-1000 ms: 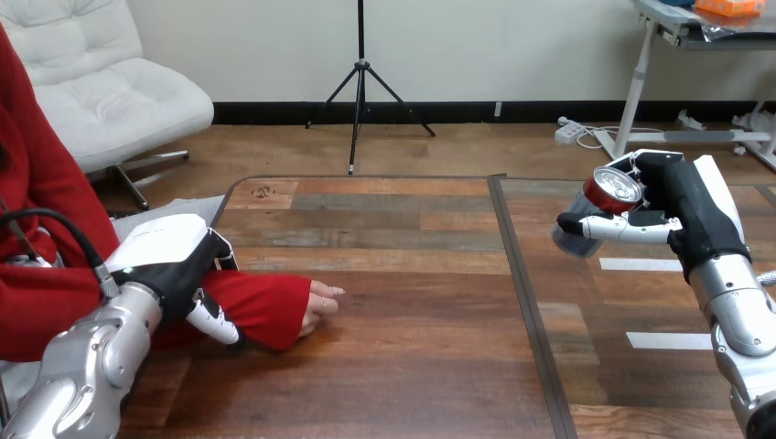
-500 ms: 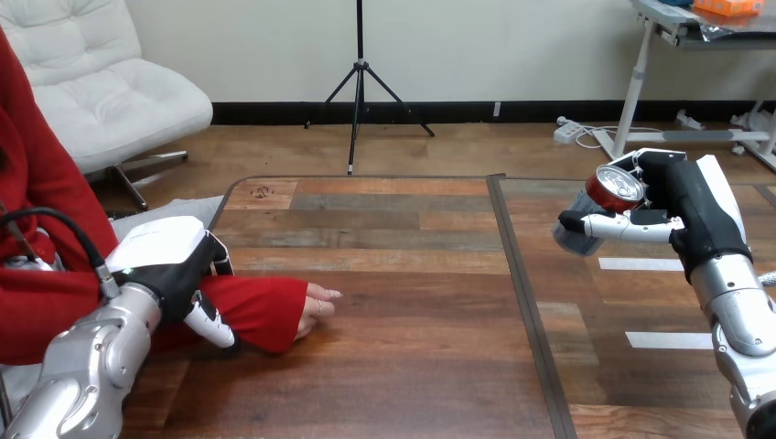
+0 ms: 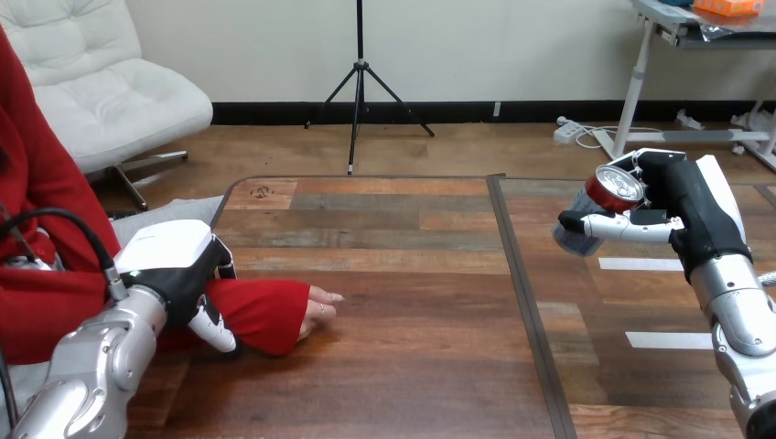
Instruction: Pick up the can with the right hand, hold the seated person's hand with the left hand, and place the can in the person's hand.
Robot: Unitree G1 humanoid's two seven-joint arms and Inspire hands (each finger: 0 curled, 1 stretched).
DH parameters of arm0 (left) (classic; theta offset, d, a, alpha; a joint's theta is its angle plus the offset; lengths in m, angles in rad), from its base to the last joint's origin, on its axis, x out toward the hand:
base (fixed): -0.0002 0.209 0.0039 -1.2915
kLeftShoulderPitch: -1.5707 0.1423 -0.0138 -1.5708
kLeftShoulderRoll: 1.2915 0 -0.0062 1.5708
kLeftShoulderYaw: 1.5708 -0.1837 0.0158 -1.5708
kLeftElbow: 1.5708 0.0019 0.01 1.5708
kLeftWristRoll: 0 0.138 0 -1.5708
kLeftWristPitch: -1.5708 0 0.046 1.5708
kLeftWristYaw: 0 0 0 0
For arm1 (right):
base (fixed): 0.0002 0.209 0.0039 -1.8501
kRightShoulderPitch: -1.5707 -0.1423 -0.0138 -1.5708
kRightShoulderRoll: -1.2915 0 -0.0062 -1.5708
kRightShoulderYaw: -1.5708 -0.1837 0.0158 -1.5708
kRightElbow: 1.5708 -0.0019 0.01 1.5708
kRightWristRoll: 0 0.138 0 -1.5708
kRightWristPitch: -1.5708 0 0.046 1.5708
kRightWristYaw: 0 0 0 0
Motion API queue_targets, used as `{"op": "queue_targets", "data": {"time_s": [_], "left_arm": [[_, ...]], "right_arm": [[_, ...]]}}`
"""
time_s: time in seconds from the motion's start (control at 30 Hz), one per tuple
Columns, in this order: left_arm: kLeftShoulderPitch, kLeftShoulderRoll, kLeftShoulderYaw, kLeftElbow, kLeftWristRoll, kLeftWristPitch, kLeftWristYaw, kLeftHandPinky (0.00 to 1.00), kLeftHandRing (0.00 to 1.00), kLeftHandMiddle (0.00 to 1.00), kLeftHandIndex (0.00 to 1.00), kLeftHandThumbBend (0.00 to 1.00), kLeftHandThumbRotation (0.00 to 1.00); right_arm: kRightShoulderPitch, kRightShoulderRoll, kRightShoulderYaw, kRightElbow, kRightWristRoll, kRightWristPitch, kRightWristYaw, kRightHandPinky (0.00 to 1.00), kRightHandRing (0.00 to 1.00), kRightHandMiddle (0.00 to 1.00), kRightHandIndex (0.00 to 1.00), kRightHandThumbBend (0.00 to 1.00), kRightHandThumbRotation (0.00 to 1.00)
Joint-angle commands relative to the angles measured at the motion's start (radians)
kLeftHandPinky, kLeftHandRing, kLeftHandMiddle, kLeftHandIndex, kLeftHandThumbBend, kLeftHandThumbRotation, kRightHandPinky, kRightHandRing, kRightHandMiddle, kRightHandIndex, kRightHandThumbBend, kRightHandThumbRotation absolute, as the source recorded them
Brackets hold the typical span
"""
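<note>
A red-topped can (image 3: 611, 192) is tilted in the air above the right part of the table, with my right hand (image 3: 695, 210) shut on it, thumb across its front. My left hand (image 3: 174, 265) sits on the person's red-sleeved forearm (image 3: 265, 311) at the left. Its fingers reach over the far side and its thumb curls down the near side. The person's hand (image 3: 318, 306) lies loosely curled on the wooden table (image 3: 412, 274), just right of my left hand and empty. A wide stretch of table separates it from the can.
A dark seam (image 3: 526, 293) runs from far to near between the two table halves. White tape strips (image 3: 641, 264) lie on the right half under my right arm. The table's far edge (image 3: 366, 178) has a rounded left corner.
My left hand has shifted slightly to the right along the red sleeve. The can and my right hand have stayed in place, and the person's hand has barely moved.
</note>
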Motion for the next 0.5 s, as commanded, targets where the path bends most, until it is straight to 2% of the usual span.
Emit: {"op": "queue_targets", "data": {"time_s": [0.0,0.47], "left_arm": [[-0.081,-0.003,-0.006,-0.003,0.025,0.003,0.011,0.28,0.38,0.44,0.45,0.82,0.00],[-0.098,-0.011,-0.023,0.030,0.016,0.021,-0.018,0.25,0.36,0.42,0.42,0.82,0.00]], "right_arm": [[-0.057,0.007,-0.021,-0.047,0.018,-0.025,-0.002,0.28,0.31,0.39,0.44,0.87,0.00],[-0.059,0.010,-0.026,-0.045,0.025,-0.017,0.001,0.28,0.32,0.39,0.43,0.87,0.00]]}}
